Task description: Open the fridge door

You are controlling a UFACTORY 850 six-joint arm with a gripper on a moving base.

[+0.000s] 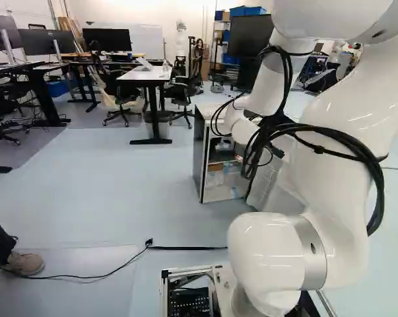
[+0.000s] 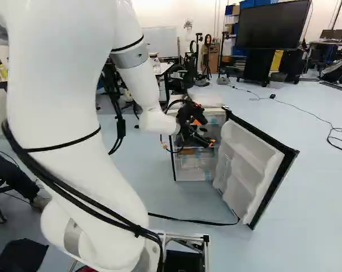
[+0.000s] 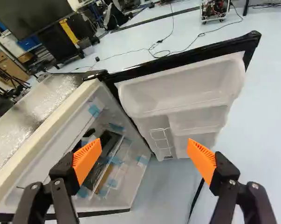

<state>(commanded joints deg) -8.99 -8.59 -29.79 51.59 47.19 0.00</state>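
Seen from the right base view, the arm [image 2: 74,113] at the left reached toward the fridge [image 2: 200,101], and the step in hand looked to be a last check of the swing or a retreat, since the door stood wide open. The upper arm and wrist called for a slow draw back toward the base, out past the cabinet's front edge, with no sideways sweep that might clip the shelves inside. The jaws hung before the opening, spread far apart, with nothing between the orange pads [image 3: 86,161]; they had no hold on the door. Should more swing be wanted, a gentle push on the inner face near the free edge would have served better than a grip, as leverage was best there and the moulded racks could flex. The black cable [image 2: 188,220] on the floor ran to near the door's foot and could have snagged it.

The cabinet stood upright on the floor ahead of the base, its long axis vertical, its open front turned toward the base. To its right, the door [image 2: 247,164] also stood upright, hinged on the cabinet's right side, its free edge pointing outward and toward the base, its racked inner face turned leftward.
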